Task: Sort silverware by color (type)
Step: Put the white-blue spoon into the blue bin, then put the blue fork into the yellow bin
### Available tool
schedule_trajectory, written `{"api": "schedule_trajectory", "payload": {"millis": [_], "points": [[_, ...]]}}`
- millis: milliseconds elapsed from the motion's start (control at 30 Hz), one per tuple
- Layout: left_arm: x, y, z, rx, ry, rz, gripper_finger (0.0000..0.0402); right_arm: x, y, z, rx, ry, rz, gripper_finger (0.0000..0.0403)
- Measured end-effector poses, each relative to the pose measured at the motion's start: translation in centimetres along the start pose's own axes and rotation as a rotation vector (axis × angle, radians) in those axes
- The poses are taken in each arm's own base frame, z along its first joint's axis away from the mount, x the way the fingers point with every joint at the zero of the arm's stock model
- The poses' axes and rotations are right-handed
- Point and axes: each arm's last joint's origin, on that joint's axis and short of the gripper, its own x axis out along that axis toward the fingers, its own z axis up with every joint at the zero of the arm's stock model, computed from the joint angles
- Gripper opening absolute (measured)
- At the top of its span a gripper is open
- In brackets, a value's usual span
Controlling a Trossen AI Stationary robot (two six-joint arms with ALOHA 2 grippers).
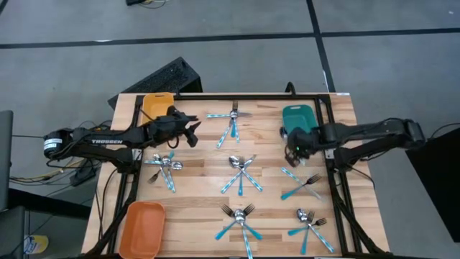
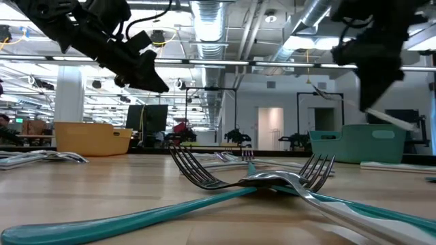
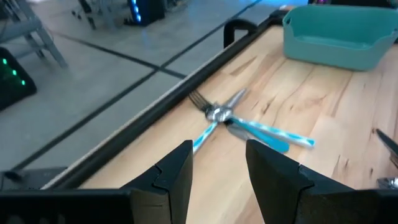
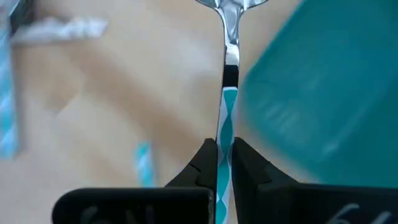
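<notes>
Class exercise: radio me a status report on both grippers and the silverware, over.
Right gripper shut on blue-handled silver spoon, beside teal plastic tray. Left gripper open, empty, hovering near yellow tray. Nothing in the way.

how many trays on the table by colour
yellow tray: 1
orange tray: 1
teal tray: 1
total: 3

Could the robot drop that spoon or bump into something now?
Maybe. The right gripper pinches the spoon only by its thin blue handle, far from the heavy head, so it might swing or slip out. The teal tray sits right beside it, so the spoon could knock the rim. The left gripper hangs open above bare table between silverware piles.
</notes>
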Motion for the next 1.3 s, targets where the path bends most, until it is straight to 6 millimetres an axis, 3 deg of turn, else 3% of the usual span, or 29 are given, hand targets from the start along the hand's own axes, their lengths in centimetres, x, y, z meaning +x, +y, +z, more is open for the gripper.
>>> {"api": "schedule_trajectory", "payload": {"millis": [267, 500, 700, 1000, 1300], "points": [[0.0, 0.0, -0.1, -0.01, 0.013, 0.001, 0.0139, -0.8, -3.3, 3.6, 0.058, -0.17, -0.225, 0.0038], [0.0, 0.0, -1.1, -0.041, 0.054, 0.005, 0.0139, 1.5, -5.5, 2.9, 0.087, -0.087, -0.329, 0.0044], [0.0, 0.1, -1.7, -0.033, 0.073, 0.021, 0.0139, 2.7, -6.1, 2.9, 0.086, -0.097, -0.345, 0.01], [-0.1, 0.1, -2.0, -0.075, 0.104, 0.031, 0.0139, 2.6, -5.8, 3.2, 0.111, -0.142, -0.32, 0.0201], [-0.4, -0.2, -3.2, -0.079, 0.219, 0.04, 0.0139, 1.8, -0.9, 4.9, 0.043, -0.453, -0.06, 0.0204]]}}
